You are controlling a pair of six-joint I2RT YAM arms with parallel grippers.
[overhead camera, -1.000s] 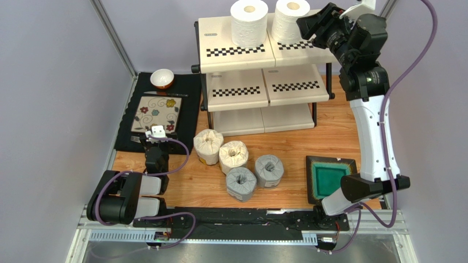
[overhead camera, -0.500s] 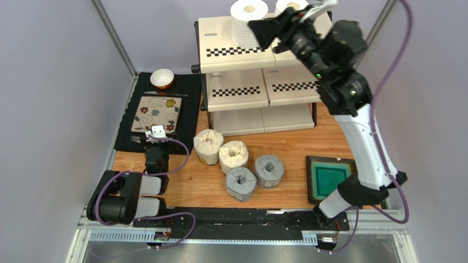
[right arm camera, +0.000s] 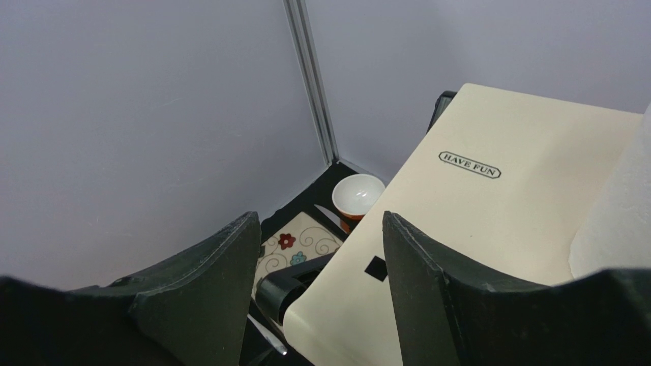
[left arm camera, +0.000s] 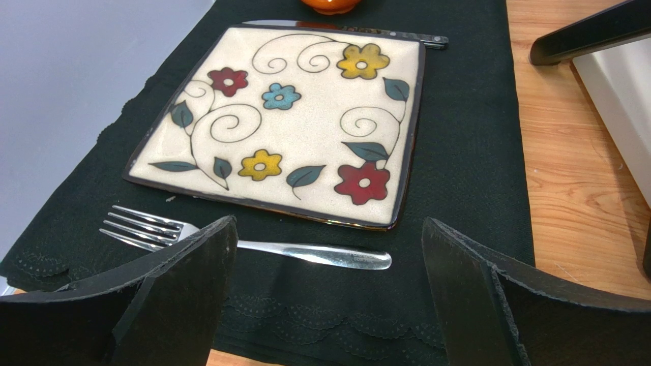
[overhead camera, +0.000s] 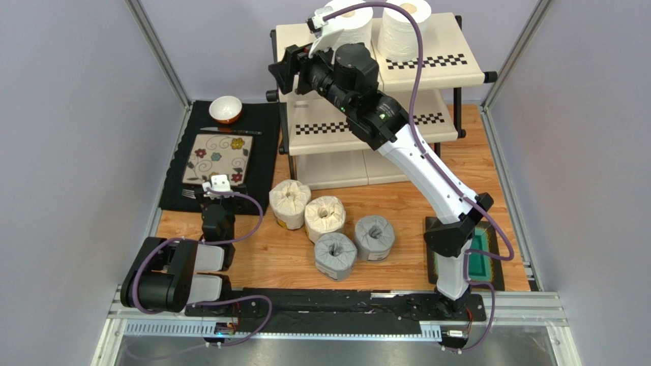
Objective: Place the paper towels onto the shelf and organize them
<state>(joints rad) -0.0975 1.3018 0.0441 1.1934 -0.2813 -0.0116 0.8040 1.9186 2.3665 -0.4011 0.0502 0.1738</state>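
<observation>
**Workspace Status: Two Rolls on Top Tier, Four on Table**

**Clearances.** The shelf (overhead camera: 451, 72) stands at the far edge of the table (overhead camera: 252, 259), its back close to the rear wall. Grey walls (overhead camera: 76, 114) close in the left and right sides. A strip of bare wood lies between the shelf's lowest tier and the rolls on the table. On the left, a black mat (overhead camera: 263, 152) fills the space from the shelf leg to the wall. On the right, a dark dish (overhead camera: 480, 259) with a green centre sits partly under the right arm.

**Rolls.** Two white rolls (overhead camera: 403, 29) stand upright, side by side, on the top tier. Two cream rolls (overhead camera: 289, 203) and two grey rolls (overhead camera: 335, 255) stand clustered on the table in front of the shelf, touching or nearly so.

**Right gripper** (overhead camera: 284, 69). It hangs at the top tier's front-left corner with its jaws partly open and nothing between them. In the right wrist view the gripper (right arm camera: 321, 229) looks past that corner, with a white roll (right arm camera: 615, 221) at the frame's right edge, apart from the fingers.

**Left gripper** (overhead camera: 217, 197). It rests low at the mat's near edge, well apart from every roll. Its jaws (left arm camera: 328, 244) are wide and hold nothing. A fork (left arm camera: 306, 254) and a floral plate (left arm camera: 321, 152) lie ahead of it.

**Markings.** The top panel carries an oval label (right arm camera: 469, 165) reading "HAVE FUN".
</observation>
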